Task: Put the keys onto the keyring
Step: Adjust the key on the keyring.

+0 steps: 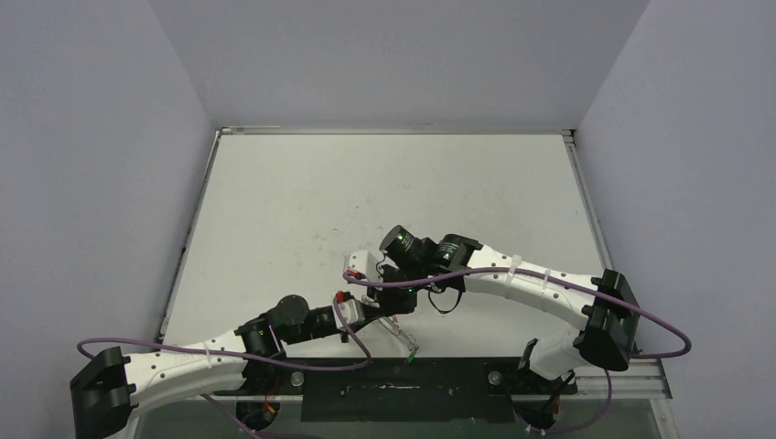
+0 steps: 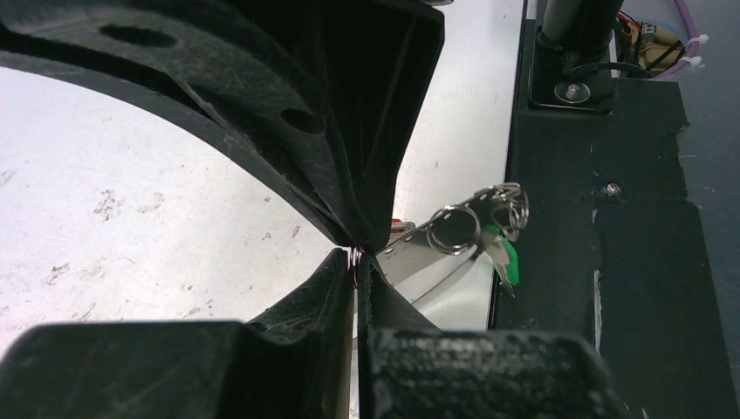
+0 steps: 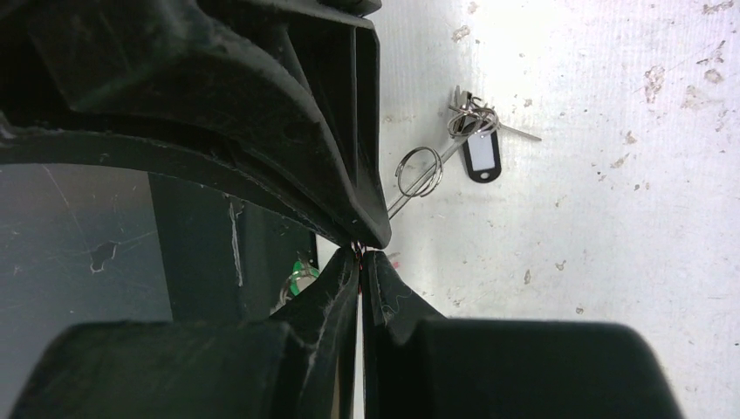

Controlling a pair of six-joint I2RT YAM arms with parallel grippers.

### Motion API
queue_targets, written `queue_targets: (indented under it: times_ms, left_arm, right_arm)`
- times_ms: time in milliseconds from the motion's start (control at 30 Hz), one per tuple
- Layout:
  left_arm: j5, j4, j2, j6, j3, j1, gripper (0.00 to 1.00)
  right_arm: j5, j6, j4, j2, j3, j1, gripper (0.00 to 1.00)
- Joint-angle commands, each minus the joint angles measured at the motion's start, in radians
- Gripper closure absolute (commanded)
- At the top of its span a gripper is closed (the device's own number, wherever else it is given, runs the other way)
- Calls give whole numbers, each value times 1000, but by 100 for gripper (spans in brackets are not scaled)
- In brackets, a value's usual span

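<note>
The keyring (image 1: pixel 400 334) is held up as a thin wire near the table's front edge, between both arms. In the left wrist view the keyring (image 2: pixel 454 229) shows small rings, and the green-tagged key (image 2: pixel 509 262) hangs off its far end. A sliver of red tag (image 2: pixel 397 223) peeks past the upper finger. My left gripper (image 2: pixel 358 258) is shut, pinching a thin metal wire at its tips. My right gripper (image 3: pixel 359 251) is shut on the keyring wire (image 3: pixel 419 170), which runs from its tips up to a ring cluster. From above, the left gripper (image 1: pixel 371 315) and right gripper (image 1: pixel 395 291) nearly meet.
A black-framed white label tag (image 3: pixel 480 157) hangs with the ring cluster over the table. The black base strip (image 1: pixel 393 389) runs along the near edge, close behind the green key (image 1: pixel 413 357). Grey walls enclose three sides.
</note>
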Motion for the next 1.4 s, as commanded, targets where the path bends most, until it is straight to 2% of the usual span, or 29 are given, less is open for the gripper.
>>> queue_targets:
  times_ms: [0, 200, 300, 400, 467, 533, 700, 867, 1000, 1100, 1300, 1367]
  left_arm:
    - [25, 53, -2, 8, 31, -5, 100]
    - [3, 24, -35, 13, 26, -5, 100]
    - [-2, 32, -44, 12, 19, -5, 100]
    - [-3, 60, -49, 6, 6, -5, 100]
    - [0, 85, -54, -2, -9, -5, 100]
    - [8, 113, -60, -6, -23, -5, 100]
    - [21, 155, -74, -12, -40, -5, 100]
    - [25, 148, -83, -14, -40, -5, 100]
    - [24, 142, -90, -16, -40, -5, 100]
    - [23, 139, -93, -18, -42, -5, 100]
    - [23, 134, -99, -17, -41, -4, 100]
    - [23, 134, -99, -17, -43, -5, 100]
  right_arm:
    - [-20, 0, 77, -24, 4, -6, 100]
    - [-20, 9, 87, -32, 2, -15, 99]
    - [-30, 32, 120, -51, -16, -37, 80]
    - [-106, 62, 211, -105, -75, -96, 63]
    - [-176, 76, 278, -151, -139, -149, 56]
    - [-233, 72, 332, -197, -187, -174, 54]
    - [-366, 33, 420, -234, -267, -189, 56]
    - [-442, 34, 478, -213, -297, -190, 65]
    - [-448, 21, 476, -186, -298, -190, 67]
    - [-438, 13, 473, -173, -299, -189, 77]
    - [-401, -5, 465, -157, -319, -190, 78]
    - [-398, -6, 468, -155, -326, -192, 86]
